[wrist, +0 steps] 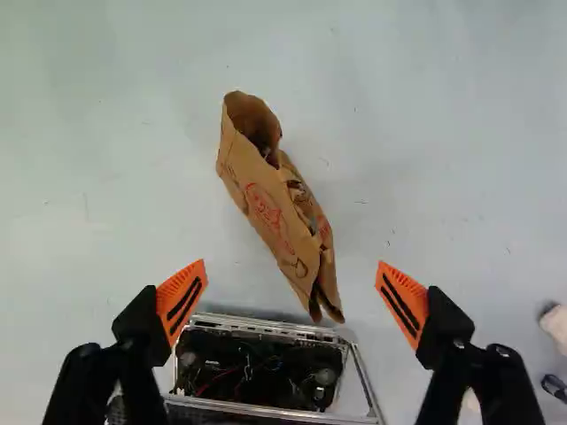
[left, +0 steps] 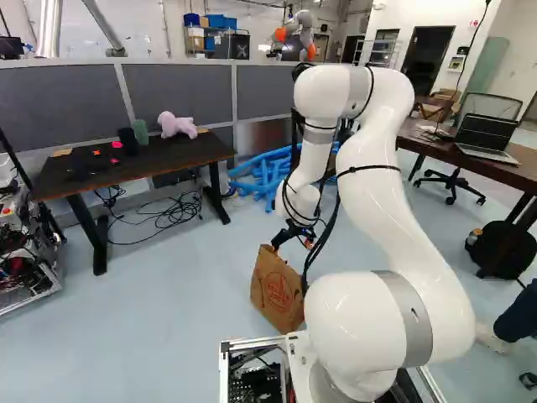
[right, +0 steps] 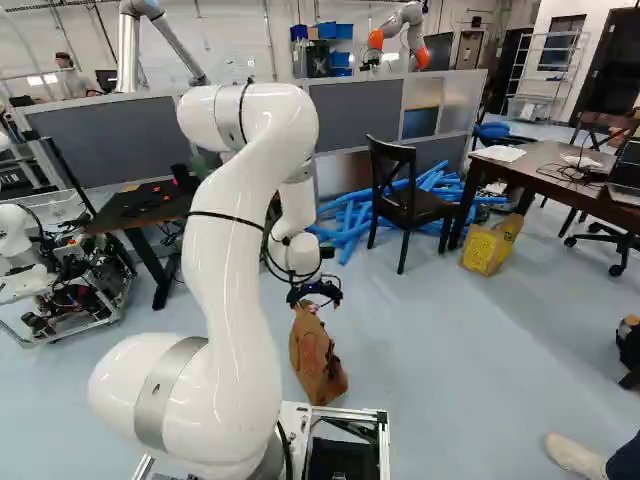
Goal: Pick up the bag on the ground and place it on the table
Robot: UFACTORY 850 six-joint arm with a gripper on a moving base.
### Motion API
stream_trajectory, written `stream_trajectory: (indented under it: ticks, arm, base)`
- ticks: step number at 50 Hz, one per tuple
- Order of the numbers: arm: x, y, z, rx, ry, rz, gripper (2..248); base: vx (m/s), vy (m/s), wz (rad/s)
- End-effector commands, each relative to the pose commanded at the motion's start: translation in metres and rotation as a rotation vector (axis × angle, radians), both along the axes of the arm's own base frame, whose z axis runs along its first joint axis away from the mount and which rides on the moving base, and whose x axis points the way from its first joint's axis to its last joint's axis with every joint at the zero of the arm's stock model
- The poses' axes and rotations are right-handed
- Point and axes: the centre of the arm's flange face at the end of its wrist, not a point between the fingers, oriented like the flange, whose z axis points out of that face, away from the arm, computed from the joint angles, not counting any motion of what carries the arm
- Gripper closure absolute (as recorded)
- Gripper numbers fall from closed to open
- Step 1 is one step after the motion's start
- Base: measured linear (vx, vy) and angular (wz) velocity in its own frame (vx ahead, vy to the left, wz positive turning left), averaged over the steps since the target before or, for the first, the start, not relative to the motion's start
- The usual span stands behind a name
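On the floor (left: pixel 168 319), a paper bag (wrist: pixel 266 217)

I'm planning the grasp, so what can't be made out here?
- Contents of the open brown paper bag: wrist view, hidden by its creased sides.
- Small pink items on the dark-topped table: left base view, too small to identify.
- Right part of the rounded black bag: right base view, cut off by its edge.

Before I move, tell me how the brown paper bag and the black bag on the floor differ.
The brown paper bag is tall and flat-sided; the black bag is low and rounded. The brown paper bag is ahead of the open pincer, while the black bag sits off to the arm's right. Both rest on the floor.
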Motion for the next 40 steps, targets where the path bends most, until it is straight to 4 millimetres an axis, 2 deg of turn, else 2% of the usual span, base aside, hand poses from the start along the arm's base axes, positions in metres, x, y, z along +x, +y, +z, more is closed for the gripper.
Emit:
stream_trajectory:
  ticks: [20, 40]
  arm:
    - [0.017, -0.001, -0.031, -0.004, 0.029, 0.074, 3]
    - [0.023, -0.001, -0.06, -0.007, 0.052, 0.144, 3]
  base:
    - [0.0, 0.0, 0.0]
    - [0.0, 0.0, 0.0]
